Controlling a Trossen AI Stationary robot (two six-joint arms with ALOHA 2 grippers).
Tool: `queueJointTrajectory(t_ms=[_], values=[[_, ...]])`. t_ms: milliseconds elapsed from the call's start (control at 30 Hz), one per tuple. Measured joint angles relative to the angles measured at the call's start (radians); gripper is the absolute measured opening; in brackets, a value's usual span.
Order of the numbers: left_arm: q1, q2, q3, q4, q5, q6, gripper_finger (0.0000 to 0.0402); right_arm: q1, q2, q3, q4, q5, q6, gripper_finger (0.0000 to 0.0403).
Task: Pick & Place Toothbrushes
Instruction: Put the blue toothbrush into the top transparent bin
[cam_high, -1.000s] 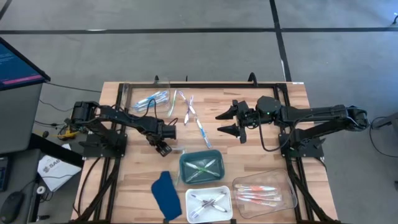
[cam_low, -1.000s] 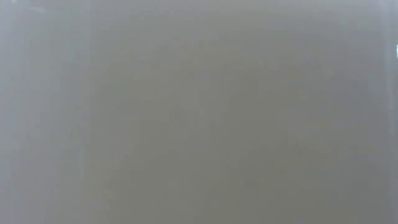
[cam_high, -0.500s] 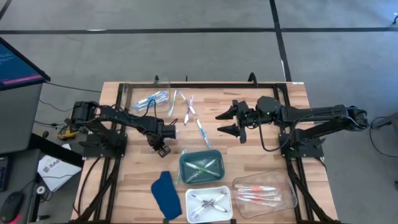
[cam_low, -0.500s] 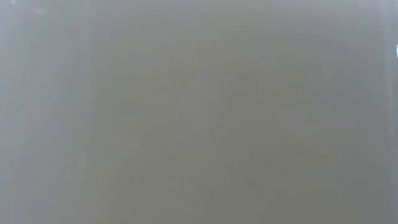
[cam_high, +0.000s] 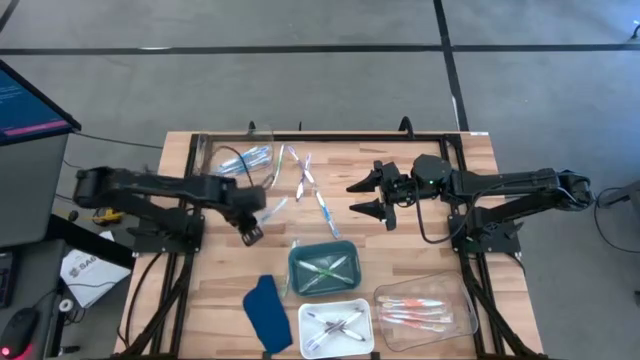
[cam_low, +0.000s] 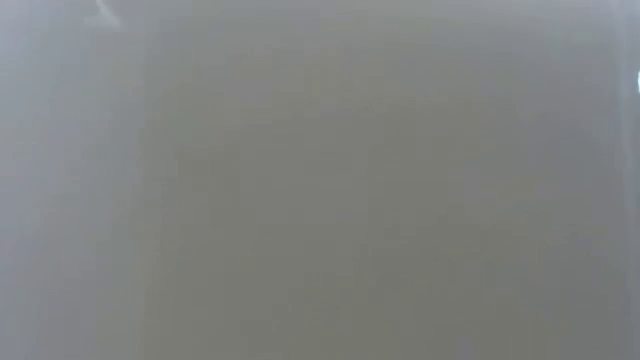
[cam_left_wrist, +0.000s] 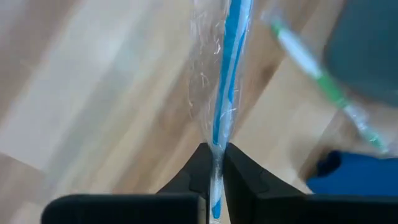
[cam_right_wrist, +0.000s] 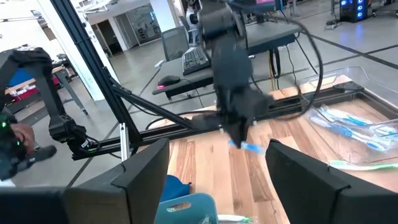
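Left gripper (cam_left_wrist: 213, 163) pinching a wrapped blue toothbrush (cam_left_wrist: 227, 81) by its very end, above the tabletop (cam_high: 200, 290) beside the clear tray (cam_high: 232, 158) of blue ones. Thin grip on slippery wrap: likely slipping or swinging free in transit. Loose toothbrushes (cam_high: 310, 185) lying mid-table; green tray (cam_high: 325, 268), white tray (cam_high: 336, 327) and clear tray of pink-orange ones (cam_high: 425, 307) nearby, so risking a wrong-colour drop. Right gripper (cam_high: 366, 197) hovering wide, empty.

Light wooden slatted table (cam_high: 200, 300) carries clear tray (cam_high: 205, 150) at far left, loose wrapped toothbrushes (cam_high: 310, 185) mid-table, teal tray (cam_high: 296, 262), white tray (cam_high: 304, 345), clear tray (cam_high: 462, 312) at near right, dark blue cloth-like piece (cam_high: 266, 312) beside white tray
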Motion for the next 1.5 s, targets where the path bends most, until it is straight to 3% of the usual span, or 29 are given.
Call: queueJointTrajectory(t_ms=[167, 333, 500, 767, 967, 1200, 1500], values=[[0.086, -0.138, 0.024, -0.024, -0.088, 0.121, 0.0012, 0.0, 0.0, 0.0, 0.003, 0.0, 0.0, 0.026], [0.225, -0.158, 0.148, -0.137, -0.197, 0.301, 0.0012, 0.0, 0.0, 0.0, 0.003, 0.0, -0.001, 0.026], [0.412, -0.09, 0.323, -0.24, -0.309, 0.512, 0.0012, -0.004, 0.0, 0.0, 0.004, 0.0, -0.003, 0.026], [0.71, 0.092, 0.515, -0.255, -0.304, 0.761, 0.0012, -0.01, 0.0, 0.0, 0.003, 0.0, -0.019, 0.026], [0.875, 0.221, 0.562, -0.255, -0.303, 0.807, 0.0014, -0.01, 0.0, 0.0, 0.003, 0.0, -0.019, 0.026], [0.963, 0.328, 0.562, -0.277, -0.303, 1.003, 0.0017, -0.01, 0.0, 0.0, 0.003, 0.0, -0.019, 0.026], [0.924, 0.353, 0.534, -0.29, -0.304, 1.176, 0.0014, -0.01, 0.0, 0.0, 0.003, 0.0, -0.03, 0.026]])
